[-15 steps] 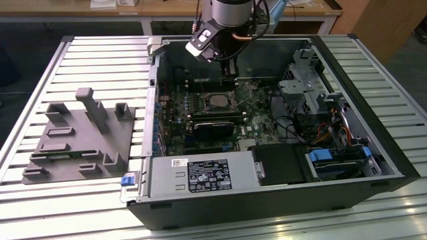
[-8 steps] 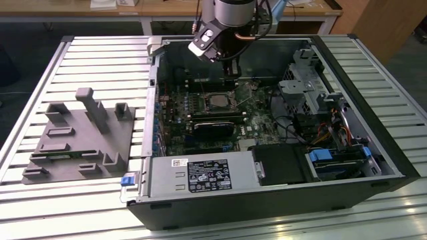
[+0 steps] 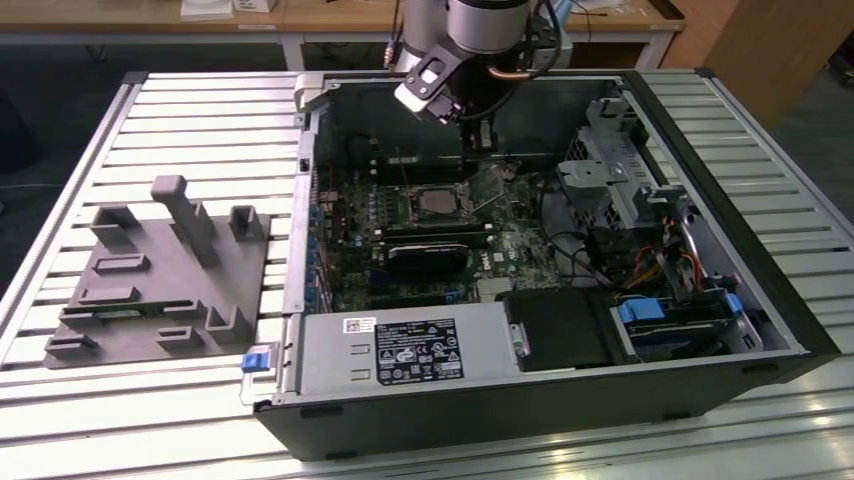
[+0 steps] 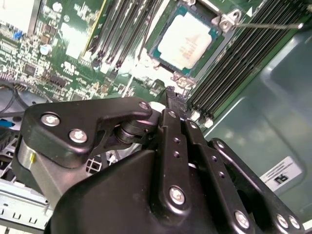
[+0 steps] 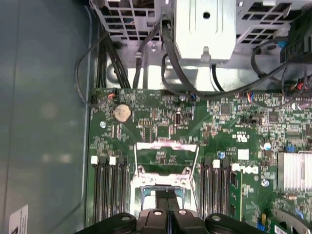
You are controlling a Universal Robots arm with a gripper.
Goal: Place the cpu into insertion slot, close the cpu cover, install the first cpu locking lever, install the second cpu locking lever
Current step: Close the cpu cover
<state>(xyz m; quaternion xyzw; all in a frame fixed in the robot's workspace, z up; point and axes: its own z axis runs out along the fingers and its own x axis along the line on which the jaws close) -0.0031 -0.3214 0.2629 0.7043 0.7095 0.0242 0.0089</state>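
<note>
In the exterior view your gripper (image 3: 477, 155) hangs just beside the insertion slot (image 3: 407, 200). In the second wrist view the cpu (image 4: 187, 41) lies seated in that slot. In the first wrist view the fingers (image 5: 158, 222) are pressed together on nothing, and the cpu cover (image 5: 165, 145) stands raised off the slot.

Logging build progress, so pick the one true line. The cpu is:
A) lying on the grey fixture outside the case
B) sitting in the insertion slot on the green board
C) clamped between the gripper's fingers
B: in the second wrist view the cpu lies flat, silver top up, inside the insertion slot, just beyond the gripper.
</note>
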